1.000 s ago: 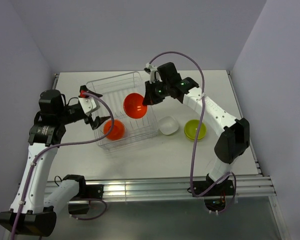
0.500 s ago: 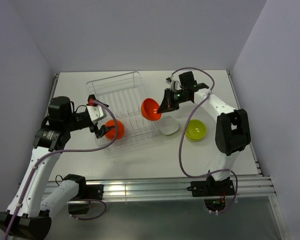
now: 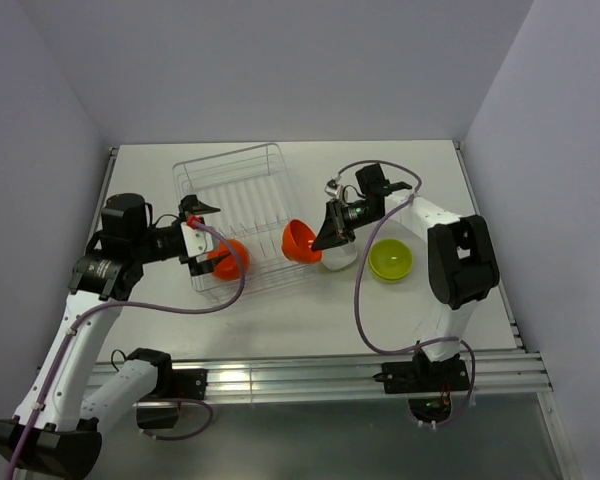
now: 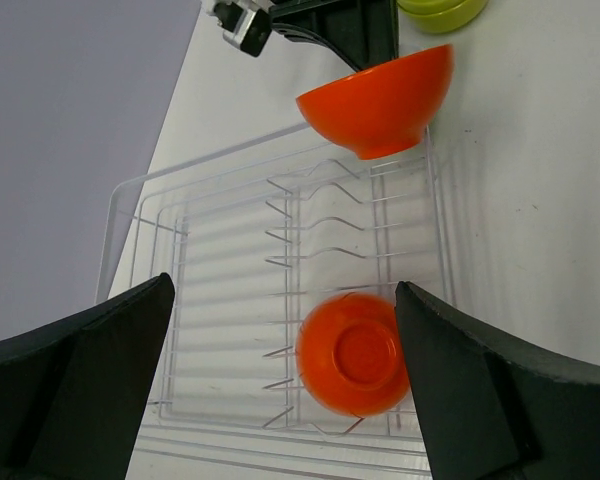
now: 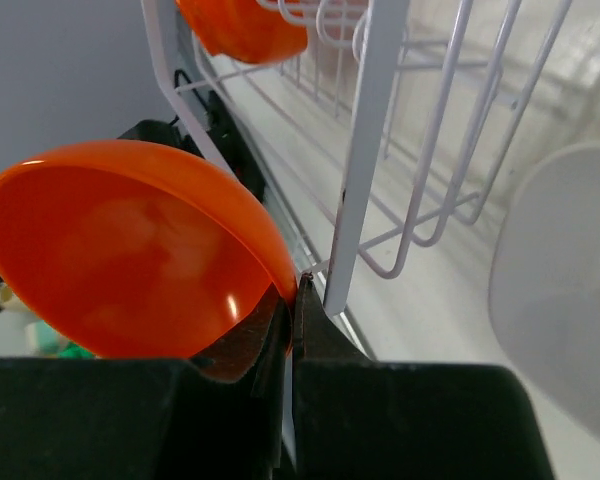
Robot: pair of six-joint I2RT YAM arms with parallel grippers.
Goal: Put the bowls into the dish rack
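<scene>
The wire dish rack (image 3: 227, 156) stands left of the table's middle. One orange-red bowl (image 3: 228, 258) lies upside down in its near corner, also in the left wrist view (image 4: 352, 353). My left gripper (image 3: 206, 236) is open and empty above that bowl (image 4: 280, 400). My right gripper (image 3: 320, 240) is shut on the rim of a second orange-red bowl (image 3: 300, 241), tilted beside the rack's right side (image 5: 130, 250). The white bowl (image 3: 340, 257) and a lime green bowl (image 3: 391, 260) sit on the table to the right.
The rack's upright wire (image 5: 370, 150) is right next to my right fingertips (image 5: 305, 300). The white bowl (image 5: 560, 280) lies just below and right of them. The right arm stretches over the table above the green bowl (image 4: 440, 12).
My right gripper has carried the orange-red bowl from above the rack's middle rightward and down to the rack's right side. My left gripper has shifted slightly over the bowl in the rack.
</scene>
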